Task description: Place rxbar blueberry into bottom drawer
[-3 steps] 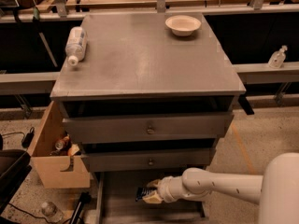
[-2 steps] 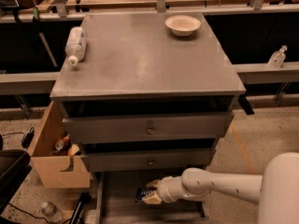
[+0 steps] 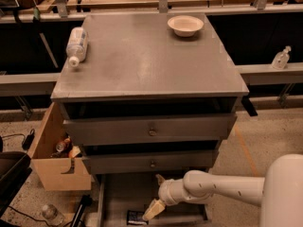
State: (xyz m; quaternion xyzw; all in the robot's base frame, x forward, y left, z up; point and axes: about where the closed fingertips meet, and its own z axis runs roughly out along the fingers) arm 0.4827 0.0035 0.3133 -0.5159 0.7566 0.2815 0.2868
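Below the counter's front edge, lowest in the view, the bottom drawer (image 3: 118, 195) stands pulled out, its flat grey floor showing between the side rails. The bar (image 3: 136, 216) lies flat on that floor toward the drawer's front, dark wrapper with white print facing up. The gripper (image 3: 151, 197) hangs over the drawer just right of the bar, with its fingers spread apart and nothing between them. The lower finger (image 3: 152, 210) slants down and left so that its tip sits right at the bar's right end; whether it touches cannot be told. The other fingertip points up toward the drawer above. The white arm (image 3: 227, 189) reaches in from the right, level with the drawer.

Above the gripper sit two closed drawers, each with a round knob: the middle drawer (image 3: 152, 164) and the upper drawer (image 3: 152, 132), straight under the counter's front edge. Left of the cabinet, a tan crate (image 3: 54, 167) stands on the floor with small items inside.

On the counter (image 3: 147, 65), a clear bottle (image 3: 76, 44) lies on its side along the left edge, closer to the far-left corner, cap pointing toward the front. A white bowl (image 3: 185, 25) stands upright near the far edge, toward the far-right corner, well apart from the bottle. Beyond the right edge, a small spray bottle (image 3: 280, 58) stands on a ledge
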